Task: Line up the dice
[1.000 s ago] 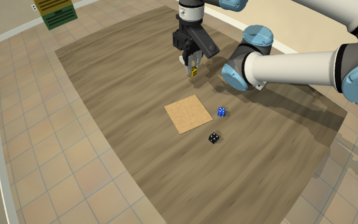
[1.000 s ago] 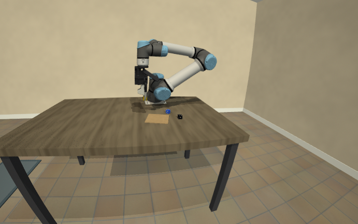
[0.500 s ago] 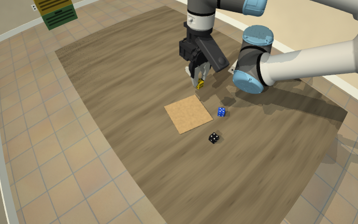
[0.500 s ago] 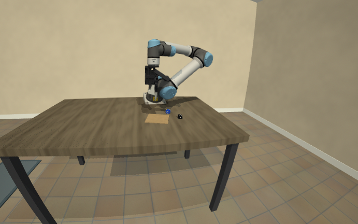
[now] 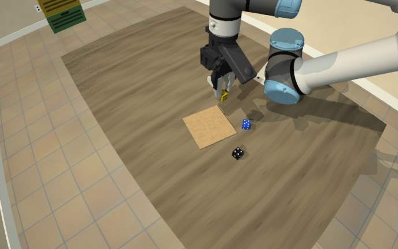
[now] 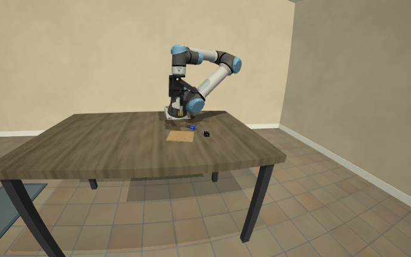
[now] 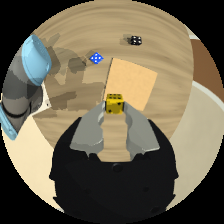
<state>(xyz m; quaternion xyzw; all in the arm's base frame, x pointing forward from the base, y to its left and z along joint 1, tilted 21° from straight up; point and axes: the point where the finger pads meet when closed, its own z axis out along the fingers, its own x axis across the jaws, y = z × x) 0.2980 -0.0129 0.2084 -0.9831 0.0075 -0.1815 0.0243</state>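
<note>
While the mat (image 5: 209, 127) (image 6: 180, 136) (image 7: 130, 82) awaits dice, the jaws pinch the yellow die (image 5: 224, 95) (image 6: 180, 113) (image 7: 114, 104).
Top view, left to right, from mat: yellow at one o'clock, raised, side-gripped, presumably preserving its number; black die (image 5: 238, 153) (image 6: 206, 134) (image 7: 135, 40) between four and five; blue die (image 5: 246, 124) (image 6: 193, 127) (image 7: 96, 58) at three.

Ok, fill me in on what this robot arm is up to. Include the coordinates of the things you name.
The two-jaw gripper (image 5: 224, 94) (image 7: 114, 101) of the robot arm holds a yellow die with black pips (image 5: 223, 95) (image 6: 180, 113) (image 7: 114, 104) above the wooden table (image 5: 150, 161) (image 6: 104, 153). The tan square mat (image 5: 209, 127) (image 6: 180, 136) (image 7: 131, 82) has no dice on it yet. A blue die with white pips (image 5: 246, 124) (image 6: 193, 127) (image 7: 96, 58) and a black die with white pips (image 5: 237, 153) (image 6: 206, 134) (image 7: 135, 40) sit on the table beside it.
</note>
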